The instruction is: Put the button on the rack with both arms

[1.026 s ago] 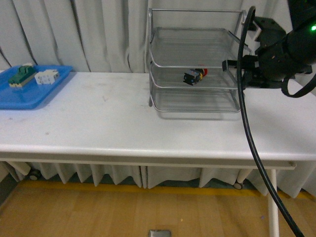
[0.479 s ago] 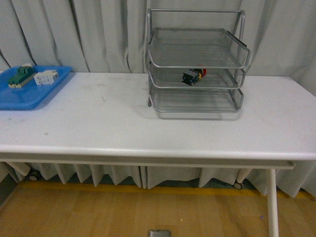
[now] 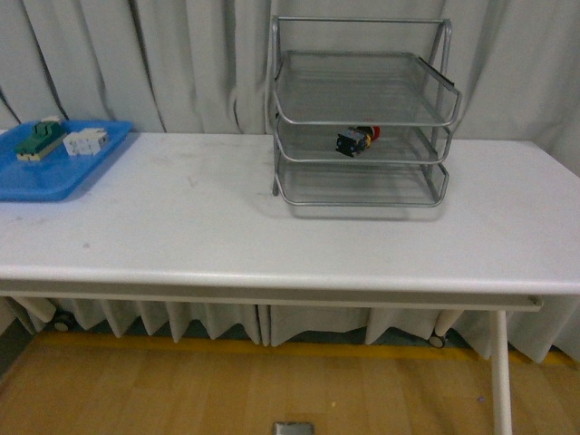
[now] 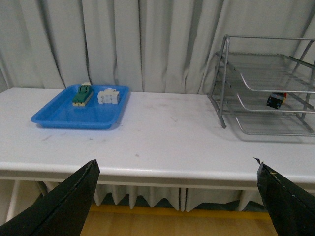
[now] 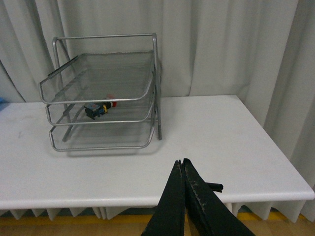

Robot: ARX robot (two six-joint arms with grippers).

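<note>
Right arm has left the front view; button point(image 3: 357, 140) lies on middle tier of rack point(image 3: 362, 113), upper centre. Left gripper point(image 4: 177, 187) gapes wide; right gripper point(image 5: 182, 169) is closed, empty.

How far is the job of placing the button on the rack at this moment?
It looks done: the button lies on the middle tier of the rack. Nothing is in hand: the right tool is shut and empty, the left tool open. Nothing visible is left.

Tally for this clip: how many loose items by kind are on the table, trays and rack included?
Button, on the middle tier of the rack: 1
Wire rack: 1
Blue tray: 1
Green terminal block, in the tray: 1
White component, in the tray: 1
Total: 5
</note>
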